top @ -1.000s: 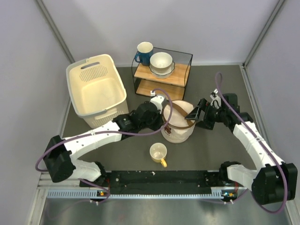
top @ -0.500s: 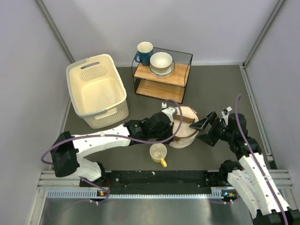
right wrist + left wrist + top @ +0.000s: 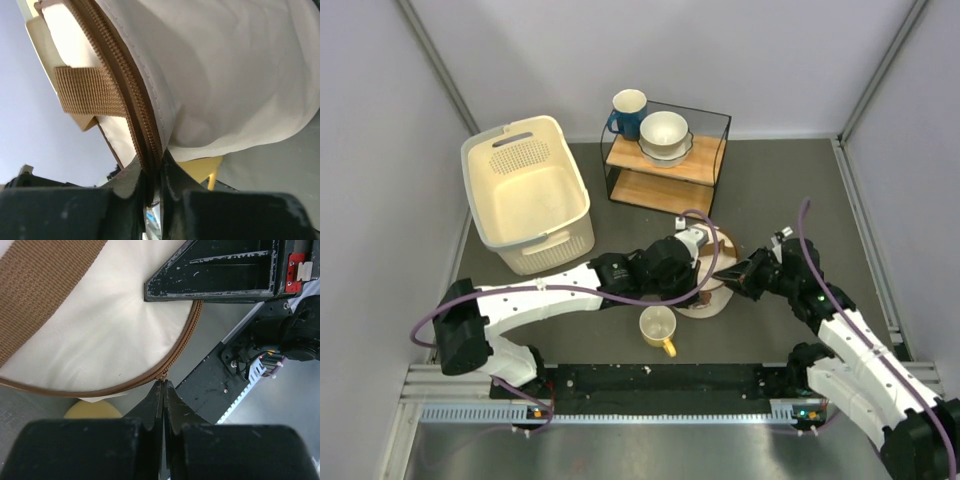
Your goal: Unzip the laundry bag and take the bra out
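The cream laundry bag (image 3: 718, 298) lies tipped between both arms, its brown zipper (image 3: 186, 338) closed round the lid (image 3: 100, 325). My left gripper (image 3: 163, 382) is shut, its tips pinching the small zipper pull at the lid's edge. My right gripper (image 3: 154, 167) is shut on the bag's zipped rim (image 3: 125, 85), beside the brown strap (image 3: 85, 90). From above, the left gripper (image 3: 705, 262) and right gripper (image 3: 732, 272) meet at the bag. The right gripper's black finger (image 3: 220, 275) lies across the lid. The bra is hidden.
A yellow mug (image 3: 658, 328) stands just in front of the bag, close under both wrists. A cream perforated basket (image 3: 527, 195) is at the back left. A wire shelf (image 3: 665, 165) behind holds a blue mug (image 3: 625, 112) and a white bowl (image 3: 663, 133).
The bag is still tipped over, in about the same place. The right gripper, open and at the bag's rim before, has closed on it.
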Robot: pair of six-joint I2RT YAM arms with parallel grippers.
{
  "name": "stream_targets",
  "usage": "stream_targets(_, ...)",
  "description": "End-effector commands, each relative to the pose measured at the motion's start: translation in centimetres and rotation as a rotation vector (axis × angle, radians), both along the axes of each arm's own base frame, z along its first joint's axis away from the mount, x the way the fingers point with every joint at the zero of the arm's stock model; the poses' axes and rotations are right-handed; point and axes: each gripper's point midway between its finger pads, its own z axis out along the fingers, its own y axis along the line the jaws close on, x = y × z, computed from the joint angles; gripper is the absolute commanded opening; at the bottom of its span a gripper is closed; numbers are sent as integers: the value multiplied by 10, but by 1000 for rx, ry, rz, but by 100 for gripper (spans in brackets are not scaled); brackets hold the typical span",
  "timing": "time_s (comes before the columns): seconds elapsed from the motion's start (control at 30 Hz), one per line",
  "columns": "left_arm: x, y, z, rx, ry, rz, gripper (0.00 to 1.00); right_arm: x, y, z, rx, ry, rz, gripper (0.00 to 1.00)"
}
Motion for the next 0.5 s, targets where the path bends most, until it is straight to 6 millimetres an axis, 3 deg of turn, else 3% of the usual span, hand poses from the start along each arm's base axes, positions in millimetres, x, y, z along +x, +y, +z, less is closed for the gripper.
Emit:
stream_targets(0.0,0,7,14,4,-37,-13,0,26,4,12,-9,-97,-27,0)
stream_targets(0.13,16,28,21,35,-82,56,0,32,9,12,-35,-95,20,0)
stream_targets(0.27,34,53,17,71,-120,96,0,39,1,15,-61,-116,48,0)
stream_targets(0.4,59,83,19,74,-104,155,0,37,-3,21,-79,-155,133,0)
stream_targets(0.47,66,90,21,64,-120,167,0,34,-3,17,-111,-163,192,0)
